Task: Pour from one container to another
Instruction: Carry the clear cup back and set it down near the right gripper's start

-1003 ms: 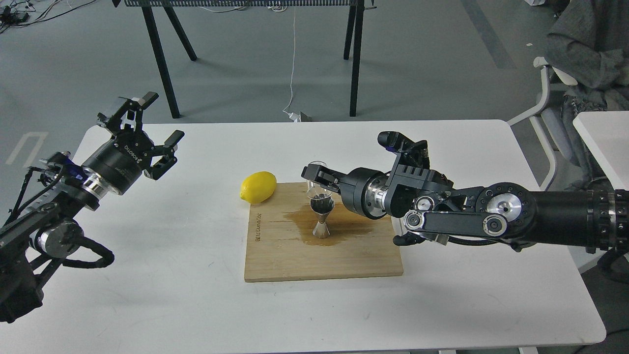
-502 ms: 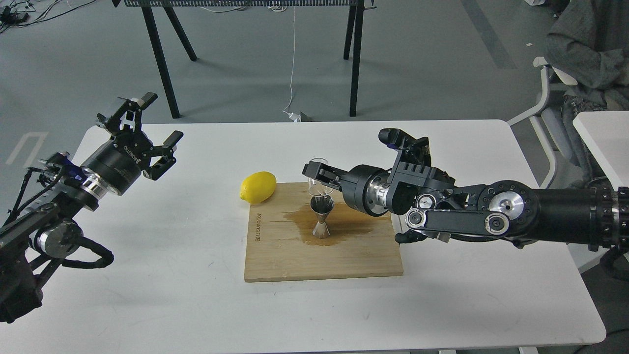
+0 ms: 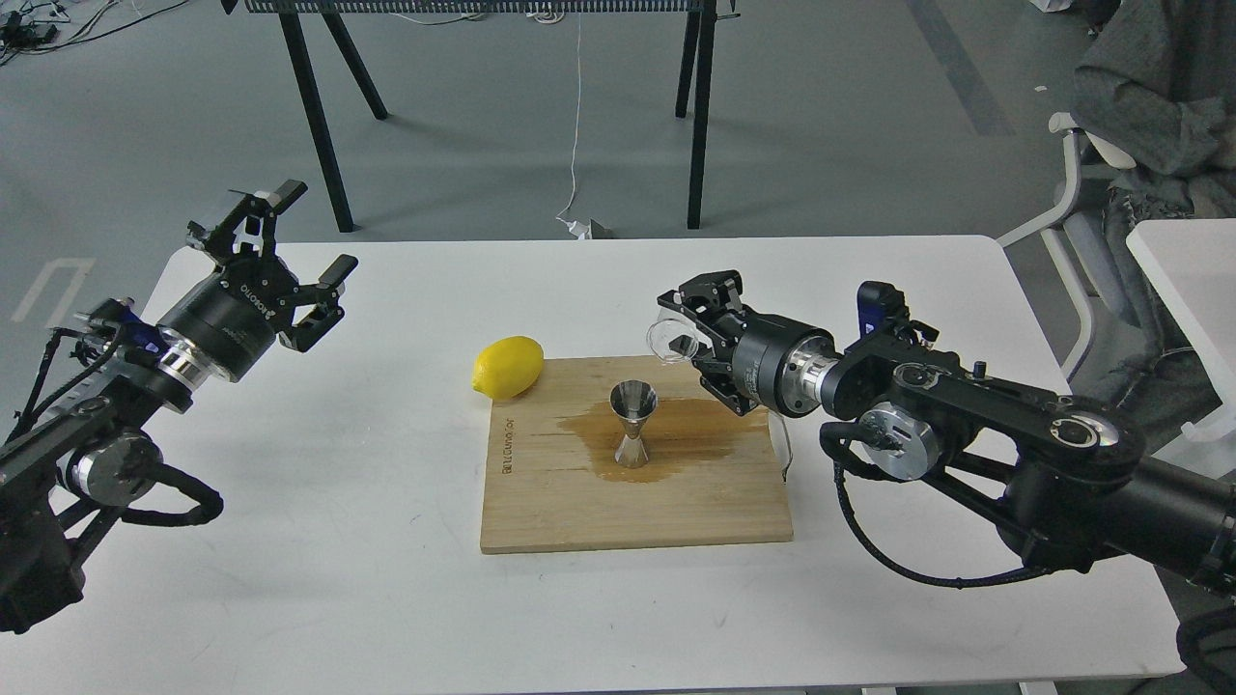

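The left pincer [image 3: 290,261] bears mirrored lettering that seems to read ROBOTIQ; its fingers spread wide above the counter's [image 3: 338,579] left end. The wooden board [image 3: 676,502] has burned-in writing along its left edge, too small to read. The right pincer [image 3: 688,333] grips the clear cup [image 3: 671,341], tipped sideways, up and right of the steel jigger [image 3: 633,425], which stands upright in a brown spill [image 3: 695,434]. A lemon [image 3: 507,367] touches the board's corner.

Looks like a robotics lab: grey floor [image 3: 821,125], loose cables [image 3: 576,116], bare white surface [image 3: 386,598], trestle legs [image 3: 314,116] behind.
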Controlling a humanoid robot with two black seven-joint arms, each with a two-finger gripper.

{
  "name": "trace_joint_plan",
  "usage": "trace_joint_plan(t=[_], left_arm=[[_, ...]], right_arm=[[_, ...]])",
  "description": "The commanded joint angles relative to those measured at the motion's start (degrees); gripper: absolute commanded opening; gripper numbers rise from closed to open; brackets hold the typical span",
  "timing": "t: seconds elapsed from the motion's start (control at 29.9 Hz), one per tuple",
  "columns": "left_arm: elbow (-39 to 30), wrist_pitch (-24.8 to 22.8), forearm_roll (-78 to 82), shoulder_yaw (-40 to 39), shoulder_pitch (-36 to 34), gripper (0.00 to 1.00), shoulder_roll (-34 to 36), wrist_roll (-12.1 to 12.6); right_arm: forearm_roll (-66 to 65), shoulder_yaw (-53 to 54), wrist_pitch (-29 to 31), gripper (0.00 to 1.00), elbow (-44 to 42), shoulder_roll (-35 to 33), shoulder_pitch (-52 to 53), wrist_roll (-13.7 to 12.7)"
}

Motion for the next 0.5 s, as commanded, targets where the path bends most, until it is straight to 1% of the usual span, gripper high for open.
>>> trace_joint_plan(t=[0.0,0.17,0.37,0.47], left_arm=[[-0.01,0.00,0.00,-0.02,0.00,0.99,-0.01,0.00],[-0.01,0.00,0.00,-0.02,0.00,0.99,-0.01,0.00],[-0.01,0.00,0.00,0.07,0.00,0.99,-0.01,0.00],[-0.01,0.00,0.00,0.07,0.00,0.99,-0.01,0.00]], right_arm=[[2.36,13.40,3.68,0.41,-0.09,-0.09,-9.62,0.15],[6.40,28.00,7.72,0.41,-0.17,0.52,-19.82,0.24],[11.67,41.63,11.77,0.41,-0.44,1.75,-30.90,0.76],[15.62,46.73,14.32,0.41,-0.79,2.37,-35.65,1.03]])
